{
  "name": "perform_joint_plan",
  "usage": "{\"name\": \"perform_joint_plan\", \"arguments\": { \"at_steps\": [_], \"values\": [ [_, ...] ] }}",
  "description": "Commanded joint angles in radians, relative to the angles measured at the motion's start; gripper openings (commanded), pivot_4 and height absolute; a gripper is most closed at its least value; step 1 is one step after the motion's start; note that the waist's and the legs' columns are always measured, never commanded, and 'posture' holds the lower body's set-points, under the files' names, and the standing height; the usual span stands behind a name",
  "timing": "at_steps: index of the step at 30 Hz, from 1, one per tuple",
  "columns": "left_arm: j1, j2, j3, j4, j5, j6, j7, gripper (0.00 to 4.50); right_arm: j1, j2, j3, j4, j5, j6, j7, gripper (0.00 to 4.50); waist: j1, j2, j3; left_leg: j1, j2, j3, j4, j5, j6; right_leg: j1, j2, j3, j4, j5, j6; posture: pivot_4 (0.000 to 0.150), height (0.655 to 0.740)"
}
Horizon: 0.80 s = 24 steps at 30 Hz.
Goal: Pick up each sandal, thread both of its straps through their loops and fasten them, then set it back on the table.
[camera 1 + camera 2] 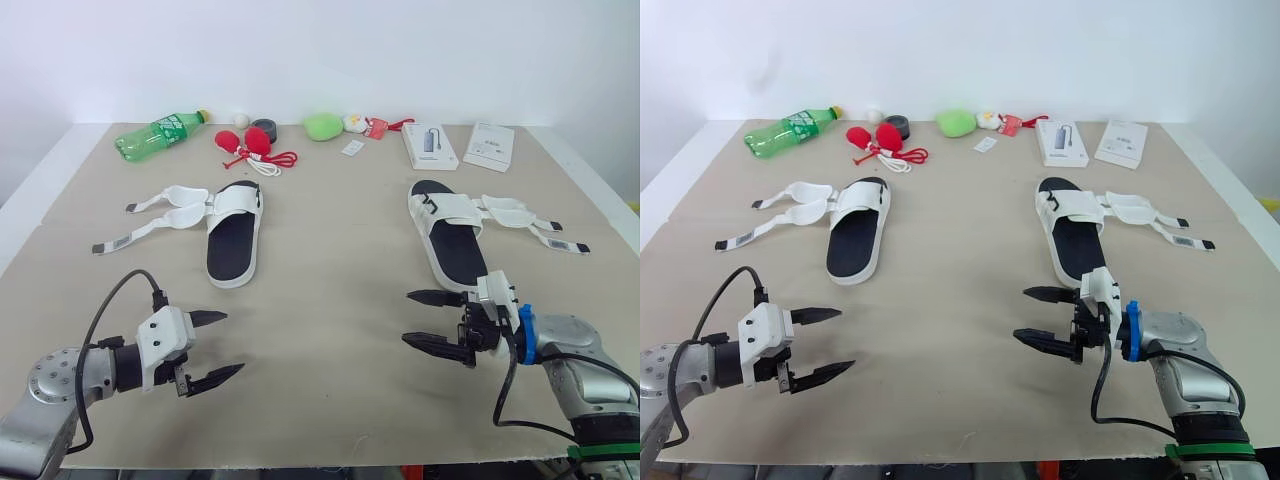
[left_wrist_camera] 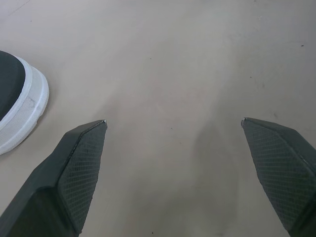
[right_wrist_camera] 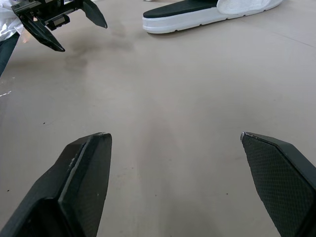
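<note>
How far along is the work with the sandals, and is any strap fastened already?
Nothing looks done yet. The left sandal and the right sandal lie flat on the table, each with its straps spread loose to the outer side. Nothing is in hand: the left pincer and right pincer are open and empty, short of the sandals. Both sandals and all four straps remain.

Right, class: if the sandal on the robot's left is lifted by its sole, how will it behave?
The left sandal probably stays fairly stiff: its sole looks thick. Its unfastened straps lie splayed flat on the table, so they would likely dangle limply.
</note>
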Motion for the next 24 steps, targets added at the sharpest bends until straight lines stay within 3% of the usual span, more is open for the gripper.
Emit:
{"name": "perform_joint_plan", "arguments": {
  "at_steps": [1, 17, 24],
  "values": [
    [-0.017, 0.013, 0.005, -0.039, -0.028, -0.001, -0.015, 4.48, -0.007, -0.016, -0.028, -0.01, 0.015, 0.006, 0.002, 4.5, 0.0, 0.0, 0.0, 0.0, 0.0, 0.0, 0.0, 0.0, 0.0, 0.0, 0.0, 0.0, 0.0, 0.0, 0.0, 0.15, 0.74],
    [-0.057, 0.008, -0.03, -0.033, -0.044, 0.012, -0.04, 4.48, 0.007, 0.006, -0.043, -0.051, 0.034, 0.037, -0.075, 4.5, 0.0, 0.0, 0.0, 0.0, 0.0, 0.0, 0.0, 0.0, 0.0, 0.0, 0.001, 0.0, 0.0, 0.0, 0.0, 0.15, 0.74],
    [-0.163, -0.038, -0.088, -0.064, -0.068, 0.065, 0.001, 4.48, -0.034, 0.07, -0.15, -0.127, 0.147, 0.209, -0.315, 4.5, 0.002, 0.0, 0.0, 0.0, 0.0, 0.0, 0.0, 0.0, 0.0, 0.0, 0.001, 0.0, 0.001, 0.0, 0.0, 0.15, 0.74]
  ]
}}
